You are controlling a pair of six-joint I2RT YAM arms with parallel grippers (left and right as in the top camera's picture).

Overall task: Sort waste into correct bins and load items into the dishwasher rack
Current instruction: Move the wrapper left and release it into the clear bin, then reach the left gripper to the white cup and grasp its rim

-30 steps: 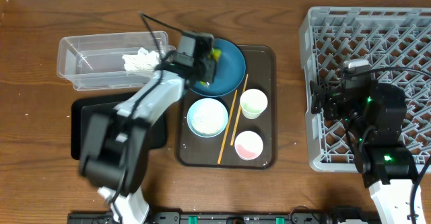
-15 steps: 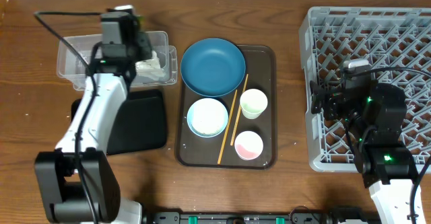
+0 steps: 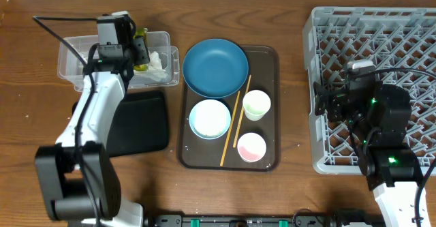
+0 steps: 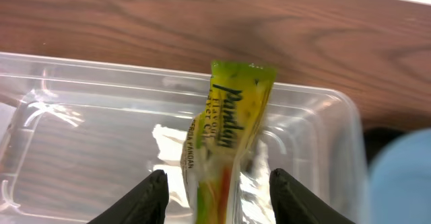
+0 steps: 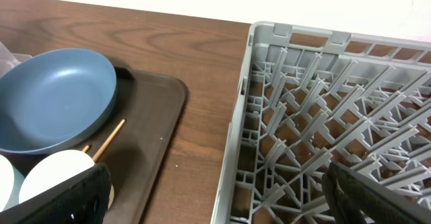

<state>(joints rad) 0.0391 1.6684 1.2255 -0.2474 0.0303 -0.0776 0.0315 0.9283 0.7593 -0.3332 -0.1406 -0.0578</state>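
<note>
Brown wooden desk (image 3: 286, 16) fills the overhead view. My left jaws hang over the clear tub (image 3: 71, 60) with the yellow-green wrapper (image 3: 142, 33) at them, and my right jaws sit above the grey dishwasher rack (image 3: 381, 29).

From my left wrist, the jaws stand parted wider than the wrapper (image 4: 232, 123), which is upright between them above the tub (image 4: 81, 116) and the paper scraps (image 4: 168, 143).

From my right wrist, the jaws gape wide with nothing between them. The rack (image 5: 323, 116) is below and the blue bowl (image 5: 54, 96) is to the left.
</note>
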